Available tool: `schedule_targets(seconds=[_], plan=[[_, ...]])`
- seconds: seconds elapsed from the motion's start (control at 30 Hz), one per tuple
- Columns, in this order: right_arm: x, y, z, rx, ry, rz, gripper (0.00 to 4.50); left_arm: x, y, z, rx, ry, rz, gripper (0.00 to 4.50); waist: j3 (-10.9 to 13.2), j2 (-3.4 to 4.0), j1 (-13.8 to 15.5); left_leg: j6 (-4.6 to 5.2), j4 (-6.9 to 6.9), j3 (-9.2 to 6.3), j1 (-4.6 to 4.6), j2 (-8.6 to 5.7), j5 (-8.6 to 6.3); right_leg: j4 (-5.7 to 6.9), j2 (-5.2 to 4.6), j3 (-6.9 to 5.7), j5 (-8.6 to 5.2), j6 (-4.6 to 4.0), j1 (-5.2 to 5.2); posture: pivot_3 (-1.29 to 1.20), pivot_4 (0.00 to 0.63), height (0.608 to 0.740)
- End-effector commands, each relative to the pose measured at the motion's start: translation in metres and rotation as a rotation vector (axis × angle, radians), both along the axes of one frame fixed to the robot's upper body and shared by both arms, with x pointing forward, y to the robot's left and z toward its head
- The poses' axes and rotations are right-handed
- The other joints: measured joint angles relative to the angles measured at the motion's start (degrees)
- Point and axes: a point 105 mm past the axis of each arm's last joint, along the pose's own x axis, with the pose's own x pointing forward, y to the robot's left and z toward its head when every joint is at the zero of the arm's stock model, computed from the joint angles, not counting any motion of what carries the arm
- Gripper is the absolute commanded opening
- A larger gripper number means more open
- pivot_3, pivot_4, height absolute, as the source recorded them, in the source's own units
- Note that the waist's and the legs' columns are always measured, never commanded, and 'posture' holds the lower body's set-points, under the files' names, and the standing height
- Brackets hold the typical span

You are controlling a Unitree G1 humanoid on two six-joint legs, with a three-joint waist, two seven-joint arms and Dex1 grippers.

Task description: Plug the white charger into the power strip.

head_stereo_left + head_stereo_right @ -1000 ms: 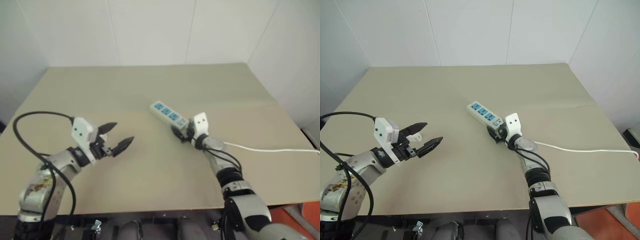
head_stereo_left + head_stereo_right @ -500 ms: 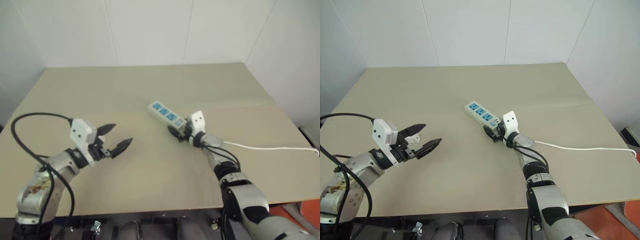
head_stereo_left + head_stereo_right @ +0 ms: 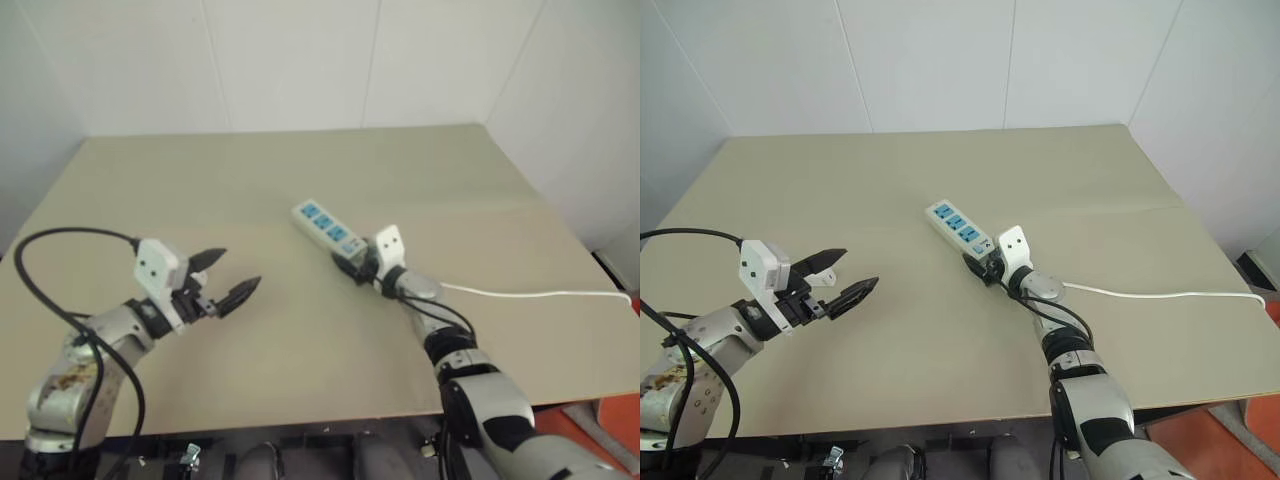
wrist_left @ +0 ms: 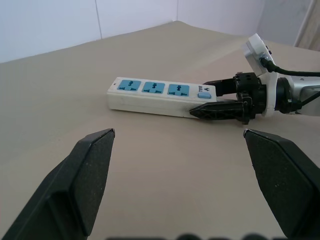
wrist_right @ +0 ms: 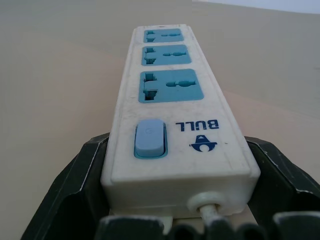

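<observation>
Two head cameras look forward and down from above the near table [image 3: 300,330] edge, taking in the whole tabletop, both arms and the white walls behind. The left wrist camera looks low and level across the table, seeing the power strip [image 4: 150,95] and right gripper [image 4: 220,102] from nearby. The right wrist camera sits almost against the strip's cord end, looking along its length.

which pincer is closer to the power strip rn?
Right. The right pincer straddles the cord end of the power strip, one finger along each side. The left pincer hangs open over the table, well apart from the strip.
</observation>
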Motion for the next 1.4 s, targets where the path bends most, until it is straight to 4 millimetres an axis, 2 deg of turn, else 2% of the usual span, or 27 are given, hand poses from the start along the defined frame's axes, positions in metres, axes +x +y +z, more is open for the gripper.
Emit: schedule_targets(seconds=[0.03,0.2,0.33,0.43,0.53,0.67,0.8,1.0,1.17,1.3,1.4], plan=[[-0.016,0.003,0.053,0.065,-0.174,0.146,3.43,0.002,0.007,0.021,0.030,-0.069,-0.023,4.50,0.1,0.02,0.2,0.00,0.00,-0.01,-0.04,0.00,0.00,0.00,-0.01,-0.01,0.00,0.00,-0.03,0.00,0.150,0.740],[-0.050,0.005,0.075,0.073,-0.207,0.350,3.43,0.010,0.017,0.030,0.083,-0.080,-0.050,4.50,0.1,0.05,0.7,0.00,0.00,-0.05,-0.05,0.00,0.00,-0.02,-0.01,-0.01,0.00,0.01,-0.06,0.00,0.150,0.740],[-0.084,0.010,0.068,-0.015,-0.170,0.566,3.43,0.015,0.025,0.041,0.145,-0.069,-0.100,4.50,0.2,0.02,1.3,0.00,-0.01,-0.02,-0.03,0.00,0.00,-0.04,0.03,-0.04,0.00,0.01,-0.06,0.00,0.150,0.740],[-0.095,0.016,0.056,-0.067,-0.133,0.643,3.43,0.018,0.033,0.053,0.178,-0.066,-0.117,4.50,0.2,0.01,1.3,0.00,-0.01,0.06,-0.04,-0.01,0.00,-0.06,0.08,-0.07,0.00,0.01,-0.06,0.00,0.150,0.740],[-0.100,0.023,0.045,-0.093,-0.118,0.687,3.43,0.015,0.040,0.066,0.208,-0.054,-0.174,4.50,0.3,-0.02,1.2,0.00,-0.01,0.12,-0.03,0.00,0.00,-0.06,0.15,-0.05,0.00,0.00,-0.07,0.00,0.150,0.740],[-0.106,0.035,0.036,-0.094,-0.105,0.745,3.43,0.015,0.051,0.073,0.310,-0.015,-0.215,4.50,0.4,-0.02,1.2,0.00,-0.01,0.14,-0.10,0.17,0.00,-0.05,0.37,-0.06,0.00,0.00,-0.17,0.00,0.150,0.740],[-0.117,0.041,0.022,-0.126,-0.079,0.821,3.43,0.019,0.062,0.068,0.450,0.046,-0.231,4.50,0.4,-0.02,1.3,0.00,-0.01,0.15,-0.09,0.19,0.00,-0.01,0.43,-0.08,0.00,-0.01,-0.17,0.00,0.150,0.740],[-0.116,0.043,0.004,-0.169,-0.049,0.827,3.43,0.027,0.068,0.055,0.637,0.125,-0.286,4.50,0.5,-0.09,1.4,0.00,-0.01,0.15,-0.11,0.17,0.00,-0.02,0.44,-0.09,0.00,-0.01,-0.18,0.00,0.150,0.740],[-0.112,0.044,-0.003,-0.180,-0.036,0.813,3.43,0.045,0.072,0.052,0.849,0.152,-0.276,4.50,0.6,-0.18,1.4,-0.01,0.02,0.13,-0.21,0.18,0.01,0.02,0.48,-0.09,0.00,-0.01,-0.27,0.00,0.150,0.740],[-0.109,0.046,-0.003,-0.149,-0.015,0.787,3.43,0.063,0.080,0.046,1.095,0.255,-0.275,4.50,0.6,-0.21,1.4,-0.02,0.07,0.10,-0.28,0.14,0.02,0.04,0.50,-0.11,0.00,0.00,-0.29,0.00,0.150,0.740],[-0.110,0.047,-0.004,-0.139,-0.004,0.771,3.43,0.077,0.082,0.044,1.204,0.297,-0.289,4.50,0.6,-0.21,1.5,-0.02,0.08,0.10,-0.29,0.14,0.02,0.05,0.51,-0.11,0.00,0.00,-0.30,0.00,0.150,0.740]])
